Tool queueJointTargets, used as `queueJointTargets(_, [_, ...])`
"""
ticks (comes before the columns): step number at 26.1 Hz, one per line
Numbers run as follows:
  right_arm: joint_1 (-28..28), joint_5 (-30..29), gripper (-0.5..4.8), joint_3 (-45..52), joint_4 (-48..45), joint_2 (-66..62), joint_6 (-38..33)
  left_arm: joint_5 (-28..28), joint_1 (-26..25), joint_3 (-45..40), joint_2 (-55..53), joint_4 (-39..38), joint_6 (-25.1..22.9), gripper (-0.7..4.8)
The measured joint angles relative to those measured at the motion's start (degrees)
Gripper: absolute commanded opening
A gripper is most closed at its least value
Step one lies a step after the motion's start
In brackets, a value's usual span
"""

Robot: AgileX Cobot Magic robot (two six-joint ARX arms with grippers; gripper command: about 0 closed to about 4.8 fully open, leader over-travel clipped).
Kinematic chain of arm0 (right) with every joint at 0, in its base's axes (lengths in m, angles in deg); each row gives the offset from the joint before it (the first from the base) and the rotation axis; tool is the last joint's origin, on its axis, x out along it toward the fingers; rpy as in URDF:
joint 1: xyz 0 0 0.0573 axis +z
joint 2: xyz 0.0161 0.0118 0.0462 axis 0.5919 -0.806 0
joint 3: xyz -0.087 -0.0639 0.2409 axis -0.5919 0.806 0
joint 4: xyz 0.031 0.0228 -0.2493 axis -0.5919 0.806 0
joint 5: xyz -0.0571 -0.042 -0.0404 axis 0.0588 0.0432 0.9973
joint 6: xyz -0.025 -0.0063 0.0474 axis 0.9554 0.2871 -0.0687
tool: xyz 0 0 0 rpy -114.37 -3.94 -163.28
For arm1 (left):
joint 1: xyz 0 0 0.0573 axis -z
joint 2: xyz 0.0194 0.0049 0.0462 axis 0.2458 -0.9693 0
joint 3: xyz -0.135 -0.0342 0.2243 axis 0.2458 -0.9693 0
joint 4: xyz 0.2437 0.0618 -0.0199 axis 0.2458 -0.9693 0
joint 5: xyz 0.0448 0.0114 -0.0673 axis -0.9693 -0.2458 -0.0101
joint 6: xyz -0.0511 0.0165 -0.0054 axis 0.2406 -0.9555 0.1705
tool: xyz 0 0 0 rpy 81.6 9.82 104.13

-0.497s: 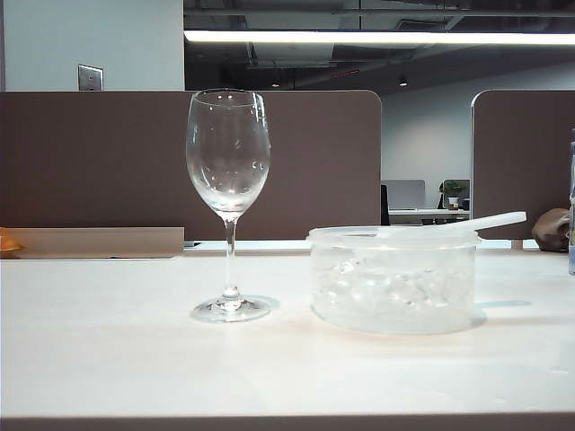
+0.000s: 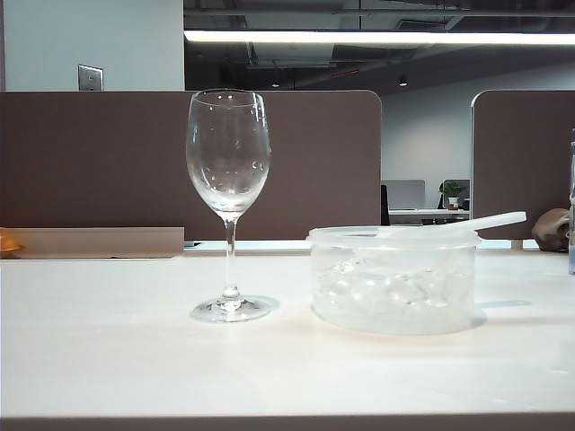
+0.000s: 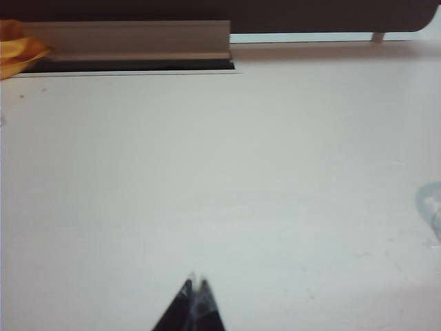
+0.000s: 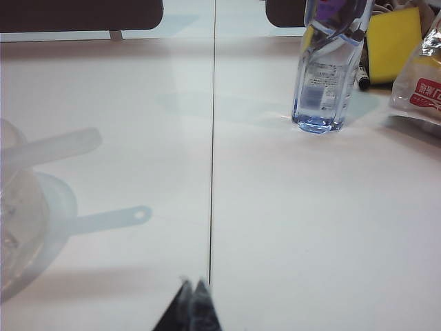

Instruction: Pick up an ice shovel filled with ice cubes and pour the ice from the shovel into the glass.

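The glass (image 2: 228, 180) stands upright on the white table, left of centre in the exterior view, and looks empty. To its right sits a round translucent tub (image 2: 393, 278) holding the ice cubes (image 2: 386, 289). The ice shovel's handle (image 2: 499, 221) sticks out over the tub's right rim; its head is hidden inside the tub. In the right wrist view the handle (image 4: 52, 147) shows beside the tub (image 4: 21, 221), and my right gripper (image 4: 193, 283) is shut and empty, well short of them. My left gripper (image 3: 196, 281) is shut over bare table. Neither gripper shows in the exterior view.
A water bottle (image 4: 329, 69), a yellow sponge (image 4: 393, 34) and a snack packet (image 4: 424, 76) stand at the far right of the table. A seam (image 4: 211, 172) runs across the tabletop. A grey rail (image 3: 131, 41) and an orange object (image 3: 17, 48) lie along the back edge.
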State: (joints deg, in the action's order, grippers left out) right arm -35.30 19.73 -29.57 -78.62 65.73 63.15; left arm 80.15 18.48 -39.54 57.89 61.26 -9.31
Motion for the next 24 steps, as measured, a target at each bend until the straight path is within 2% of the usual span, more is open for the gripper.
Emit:
queueJointTargets(10, [0.0,0.0,0.00,0.0,0.0,0.0,0.0,-0.1,8.1,0.0,-0.1,0.0,0.0,-0.06])
queueJointTargets(14, [0.0,0.0,0.00,0.0,0.0,0.0,0.0,-0.1,11.1,0.0,-3.9,0.7,0.0,-0.06])
queueJointTargets(16, [0.0,0.0,0.00,0.0,0.0,0.0,0.0,-0.1,13.2,0.0,-6.6,3.0,0.0,-0.06])
queueJointTargets(22, [0.0,0.0,0.00,0.0,0.0,0.0,0.0,0.0,18.0,0.5,-12.2,16.4,0.0,-0.06])
queueJointTargets(24, [0.0,0.0,0.00,0.0,0.0,0.0,0.0,0.0,19.3,2.6,-14.7,17.6,0.0,-0.06])
